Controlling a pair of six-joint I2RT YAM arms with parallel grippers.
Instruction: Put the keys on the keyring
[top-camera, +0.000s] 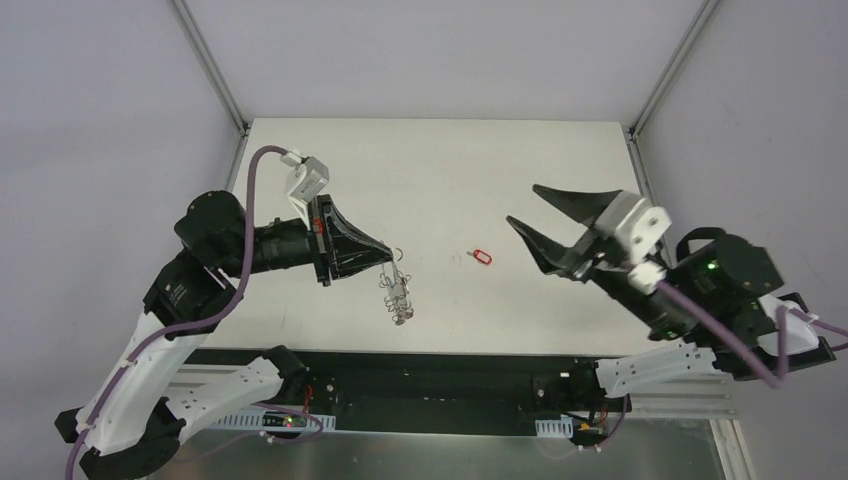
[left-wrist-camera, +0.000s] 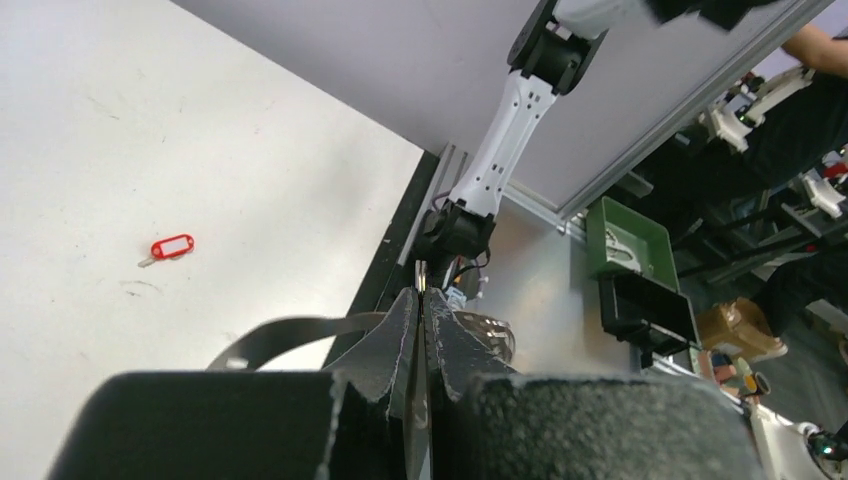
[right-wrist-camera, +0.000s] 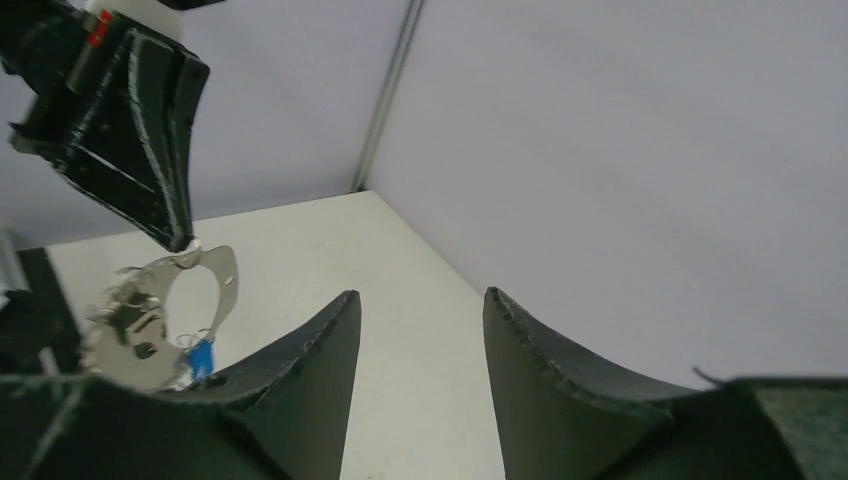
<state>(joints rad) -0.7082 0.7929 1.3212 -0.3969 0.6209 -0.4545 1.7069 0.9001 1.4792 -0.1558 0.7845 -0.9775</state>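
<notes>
– Pale grey walls, a plain white surface (top-camera: 440, 160), and aluminium frame posts (top-camera: 208, 65) running up from the far corners. So where did everything sit at that point?

– Left hand (top-camera: 386, 252) was pinched tight on the large thin silvery wire keyring (top-camera: 398, 290), fingers pressed together right at the top of the loop. The ring dangled below the tips, with its fringe of little metal pieces bunched up lower down. Couldn't tell if the bottom touched the surface or hung clear of it.

– And the keys?

– One small bright blue key (right-wrist-camera: 201, 355) was on the ring, down in the cluster; only the right wrist camera caught it. The red oval plastic-headed key (top-camera: 481, 257) lay flat on the surface by itself, between the two hands, with a white label in its head and its tiny metal blade pointing towards the left arm's side. Nothing was touching it.

– Right hand?

– Right hand (top-camera: 524, 205) was about half open with nothing in it, raised off the surface to the right of the red key, fingers pointing towards the left arm. It was apart from both key and ring.
</notes>
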